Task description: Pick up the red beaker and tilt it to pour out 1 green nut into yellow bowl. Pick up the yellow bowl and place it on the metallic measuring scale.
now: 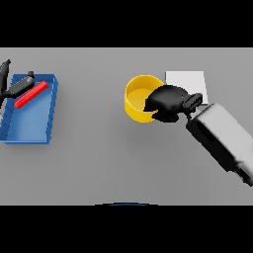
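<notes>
The yellow bowl (137,96) stands on the table just left of the metallic measuring scale (188,81), a pale square plate. My right hand (167,103) covers the bowl's right rim with its fingers curled round it, hiding that side. No green nut shows in the bowl's visible inside. The red beaker (31,94) lies on its side in the blue tray (34,123) at the far left. My left hand (17,86) hovers over the tray's upper left corner, fingers straight and spread, right beside the beaker's upper end.
The blue tray has low walls and sits along the table's left edge. My right forearm (222,136) reaches in from the lower right, crossing the space below the scale.
</notes>
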`<move>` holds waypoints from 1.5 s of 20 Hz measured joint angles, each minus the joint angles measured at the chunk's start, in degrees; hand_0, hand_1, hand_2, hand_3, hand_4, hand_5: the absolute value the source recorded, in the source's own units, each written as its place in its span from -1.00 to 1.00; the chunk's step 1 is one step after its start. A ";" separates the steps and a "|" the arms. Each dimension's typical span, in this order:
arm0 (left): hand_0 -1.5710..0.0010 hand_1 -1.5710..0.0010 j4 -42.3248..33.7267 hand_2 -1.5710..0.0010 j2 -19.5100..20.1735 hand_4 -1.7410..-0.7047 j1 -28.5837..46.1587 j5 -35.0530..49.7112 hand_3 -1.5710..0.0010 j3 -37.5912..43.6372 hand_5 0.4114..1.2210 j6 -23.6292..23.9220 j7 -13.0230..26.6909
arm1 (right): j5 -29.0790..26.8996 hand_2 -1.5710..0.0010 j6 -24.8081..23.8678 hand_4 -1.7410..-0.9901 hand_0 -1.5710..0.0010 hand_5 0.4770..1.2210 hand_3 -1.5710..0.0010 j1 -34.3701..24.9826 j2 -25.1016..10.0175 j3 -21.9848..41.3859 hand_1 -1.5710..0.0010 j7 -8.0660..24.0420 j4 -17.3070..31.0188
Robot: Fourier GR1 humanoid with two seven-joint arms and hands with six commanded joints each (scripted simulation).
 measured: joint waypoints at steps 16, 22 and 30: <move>1.00 1.00 -4.39 1.00 2.10 0.77 0.91 -0.23 1.00 -0.12 -0.14 1.33 3.44 | 0.65 -1.00 -6.57 -0.94 -1.00 1.00 -0.53 -4.66 -5.72 -6.58 -1.00 0.55 11.27; 1.00 1.00 -4.34 1.00 1.75 0.77 0.98 -0.29 1.00 -0.46 -0.13 1.46 4.59 | 1.14 -1.00 -11.31 -0.95 -1.00 1.00 -0.54 -6.58 -5.88 -7.26 -1.00 -1.20 22.14; 1.00 1.00 -3.73 1.00 2.56 0.82 0.44 -0.08 1.00 -0.97 -0.19 1.28 4.56 | 2.49 -1.00 -18.85 -0.96 -1.00 1.00 -0.86 -8.21 -3.29 -6.02 -0.97 -4.39 35.35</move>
